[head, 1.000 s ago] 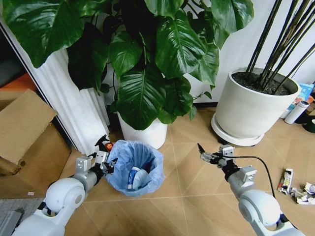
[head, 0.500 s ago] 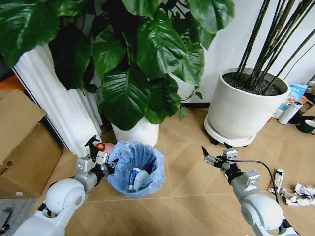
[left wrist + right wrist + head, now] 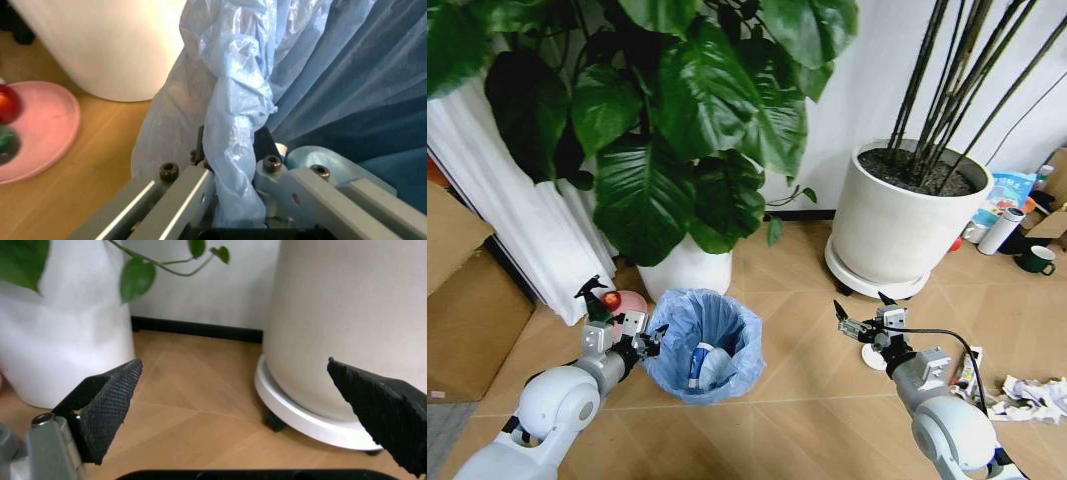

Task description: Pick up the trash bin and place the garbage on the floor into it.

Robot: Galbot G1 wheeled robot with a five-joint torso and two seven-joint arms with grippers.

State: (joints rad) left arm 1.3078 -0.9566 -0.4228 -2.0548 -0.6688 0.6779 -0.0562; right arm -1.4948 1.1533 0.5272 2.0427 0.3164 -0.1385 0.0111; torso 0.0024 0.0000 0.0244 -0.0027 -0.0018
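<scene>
Your left gripper (image 3: 649,340) is clamping the blue-bagged rim of the small round black trash bin (image 3: 702,343), standing near a white plant pot (image 3: 685,268). Your right gripper (image 3: 858,318) is hanging spread apart before the bigger white pot (image 3: 892,230); crumpled white paper (image 3: 1027,396) is lying far right.

Light-blue crinkled bag lines the trash bin (image 3: 703,342); the floor (image 3: 797,400) is light-brown chevron wood.
</scene>
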